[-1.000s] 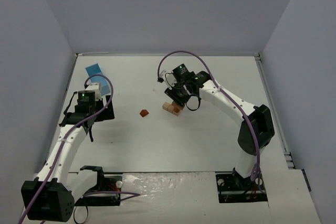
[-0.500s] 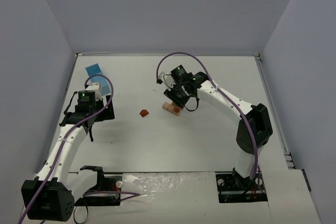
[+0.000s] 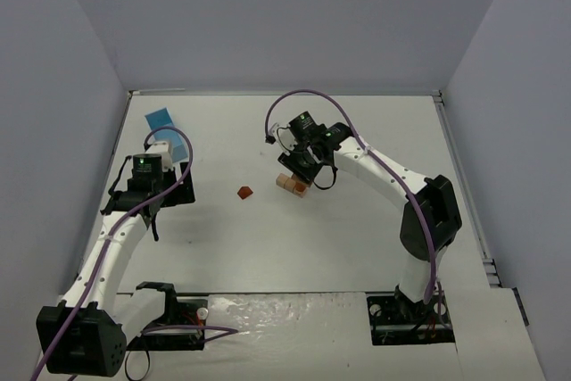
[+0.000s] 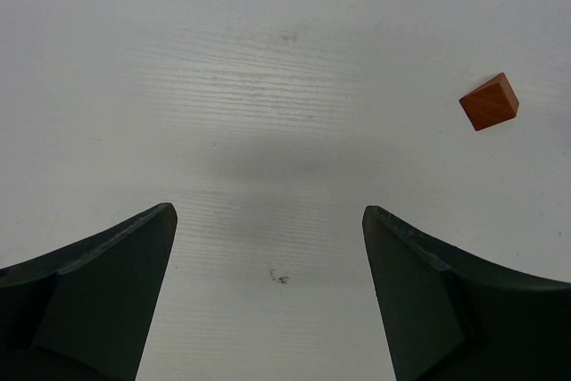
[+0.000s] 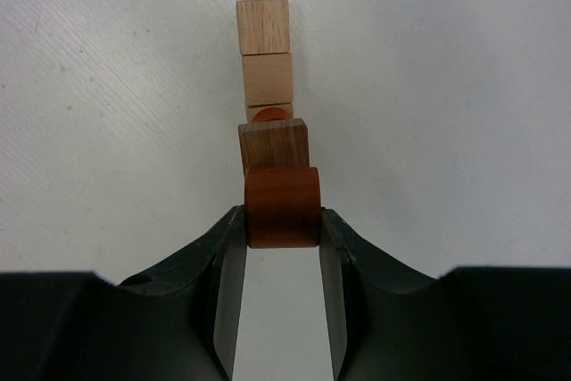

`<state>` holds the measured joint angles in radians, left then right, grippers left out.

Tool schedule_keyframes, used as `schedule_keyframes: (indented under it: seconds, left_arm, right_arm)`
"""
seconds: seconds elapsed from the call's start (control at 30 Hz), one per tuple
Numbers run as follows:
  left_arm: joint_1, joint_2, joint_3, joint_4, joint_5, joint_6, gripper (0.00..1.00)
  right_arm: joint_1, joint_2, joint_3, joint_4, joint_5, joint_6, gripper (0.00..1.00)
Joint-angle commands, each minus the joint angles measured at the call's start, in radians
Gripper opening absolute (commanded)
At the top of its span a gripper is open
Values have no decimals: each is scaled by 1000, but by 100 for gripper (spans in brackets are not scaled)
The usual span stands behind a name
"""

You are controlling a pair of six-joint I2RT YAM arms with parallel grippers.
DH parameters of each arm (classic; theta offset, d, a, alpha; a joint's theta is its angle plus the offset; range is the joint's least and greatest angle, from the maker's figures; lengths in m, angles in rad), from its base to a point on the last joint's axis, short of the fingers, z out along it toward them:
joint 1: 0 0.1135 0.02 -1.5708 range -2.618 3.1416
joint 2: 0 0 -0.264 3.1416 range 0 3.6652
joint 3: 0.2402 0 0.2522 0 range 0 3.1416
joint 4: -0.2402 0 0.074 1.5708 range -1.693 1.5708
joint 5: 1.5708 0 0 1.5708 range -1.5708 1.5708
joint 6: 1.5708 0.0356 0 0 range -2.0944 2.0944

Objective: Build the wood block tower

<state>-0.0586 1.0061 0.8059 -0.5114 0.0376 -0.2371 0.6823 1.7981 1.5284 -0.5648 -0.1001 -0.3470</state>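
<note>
At the bottom of the right wrist view, the right claw (image 5: 282, 220) was closed on a reddish-brown block (image 5: 282, 194) with a rounded top edge. The block was pinched by its two sides, presumably so that it could be set down square.

Just above it in the frame a darker tan block (image 5: 273, 144) was seen. Beyond that came a sliver of a reddish piece (image 5: 270, 113), a pale block (image 5: 268, 78) and, farthest up, a grainy tan block (image 5: 263, 26). All were lined up, though not all directly on the white counter (image 5: 446, 86). The held block was aligned with this row, which was judged to be the start of the tower. Whether it touched its neighbour could not be told.

In the left wrist view, the left claw (image 4: 268, 213) was spread wide at the bottom of the frame with nothing between its fingers. A lone block (image 4: 489, 102), also reddish-brown, lay at the upper right, well apart from it, and was probably left for a later pick.

In the top view, the same row appeared at centre, with a blue box (image 3: 161, 119) at the far upper left.
</note>
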Motion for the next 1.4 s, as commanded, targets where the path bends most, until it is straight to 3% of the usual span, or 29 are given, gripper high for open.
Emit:
schedule_keyframes:
  seconds: [0.0, 0.7, 1.37]
  left_arm:
    - [5, -1, 21, 47, 8, 17, 83]
    - [5, 0, 21, 45, 10, 19, 83]
    - [5, 0, 21, 45, 12, 17, 83]
  right_arm:
    - [4, 4, 45, 0, 11, -20, 10]
    - [5, 17, 47, 3, 11, -20, 14]
    - [5, -7, 42, 4, 19, -6, 36]
